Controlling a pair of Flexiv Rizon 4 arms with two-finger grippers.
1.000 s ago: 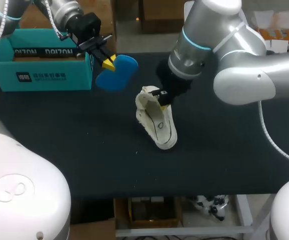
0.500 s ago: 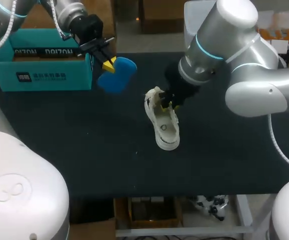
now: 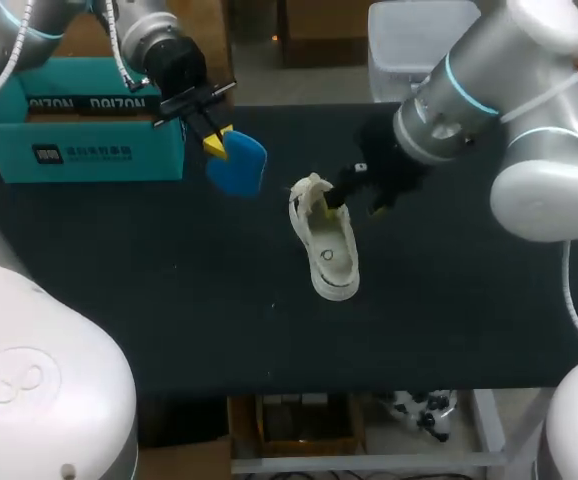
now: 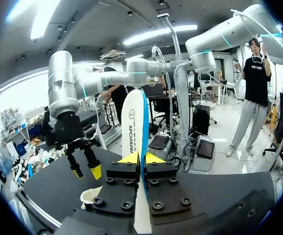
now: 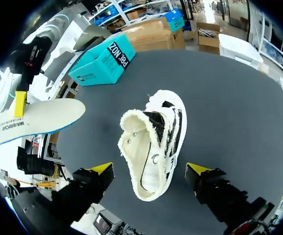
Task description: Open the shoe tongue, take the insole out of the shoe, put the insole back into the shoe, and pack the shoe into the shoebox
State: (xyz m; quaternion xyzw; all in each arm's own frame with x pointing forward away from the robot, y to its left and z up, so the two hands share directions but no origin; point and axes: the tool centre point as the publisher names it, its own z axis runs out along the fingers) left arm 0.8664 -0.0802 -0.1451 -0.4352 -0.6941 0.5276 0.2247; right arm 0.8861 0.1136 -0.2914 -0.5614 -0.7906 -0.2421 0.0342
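Your shoe lies near the middle of the dark table, a cream canvas one with frayed edges; its mouth points toward the far side and its heel toward the near edge. In the right wrist view the shoe sits below and between the spread fingers, with a gap on each side.

Your right gripper hangs just beside the toe end; its fingers are parted wide and grasp nothing, and the same shows in its own view.

The insole is out of the shoe, blue beneath and pale on top; you hold it off the table between shoe and shoebox. Your left gripper is clenched on one end of it; in the left wrist view the yellow tips press both faces of the insole, which stands edge-on ahead of them.

The insole's pale face carries a line of dark print; the teal shoebox, at the table's far left corner, has white lettering on its sides and a small dark label.
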